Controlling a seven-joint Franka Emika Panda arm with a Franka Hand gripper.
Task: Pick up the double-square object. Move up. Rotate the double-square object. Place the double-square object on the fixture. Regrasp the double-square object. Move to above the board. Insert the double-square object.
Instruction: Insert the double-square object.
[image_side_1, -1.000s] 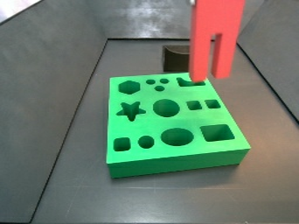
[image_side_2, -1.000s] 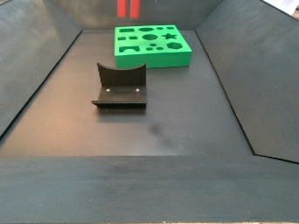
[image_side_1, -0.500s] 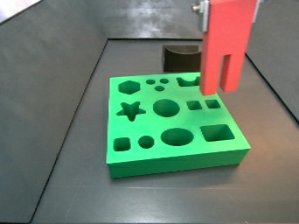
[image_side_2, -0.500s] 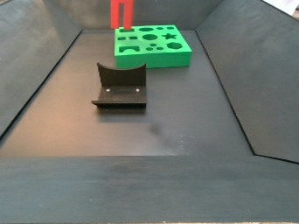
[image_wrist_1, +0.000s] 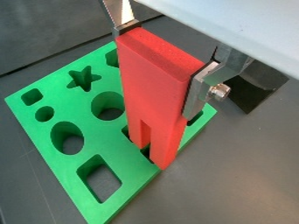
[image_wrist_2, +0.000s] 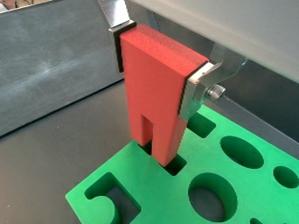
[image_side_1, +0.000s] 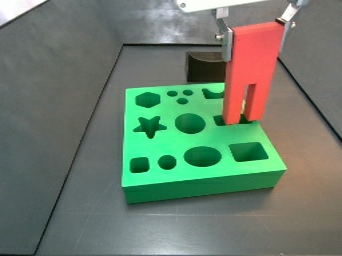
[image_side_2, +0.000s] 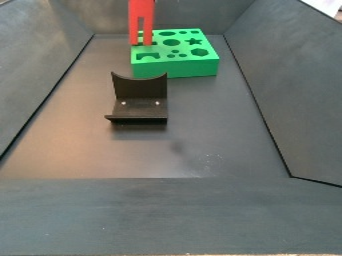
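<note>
My gripper (image_side_1: 254, 22) is shut on the top of the red double-square object (image_side_1: 250, 75) and holds it upright, prongs down, over the green board (image_side_1: 167, 150). In both wrist views the silver fingers (image_wrist_1: 205, 86) (image_wrist_2: 198, 89) clamp the block's (image_wrist_1: 158, 92) (image_wrist_2: 158, 87) two narrow sides. The gripper shows in both wrist views (image_wrist_1: 162, 63) (image_wrist_2: 156, 74). The prong tips reach the board's (image_wrist_2: 233, 188) top at its pair of small square cutouts, near the far right edge. I cannot tell how deep they sit. The black fixture (image_side_2: 138, 98) stands empty, apart from the board (image_side_2: 181, 55).
The board (image_wrist_1: 52, 144) has star, hexagon, circle, oval and square cutouts. Sloped dark walls enclose the floor on all sides. In a side view the fixture (image_side_1: 203, 66) stands just behind the board's far edge.
The gripper has lowered the red block straight down; its prongs went from well above the board to its top at the square cutouts.
</note>
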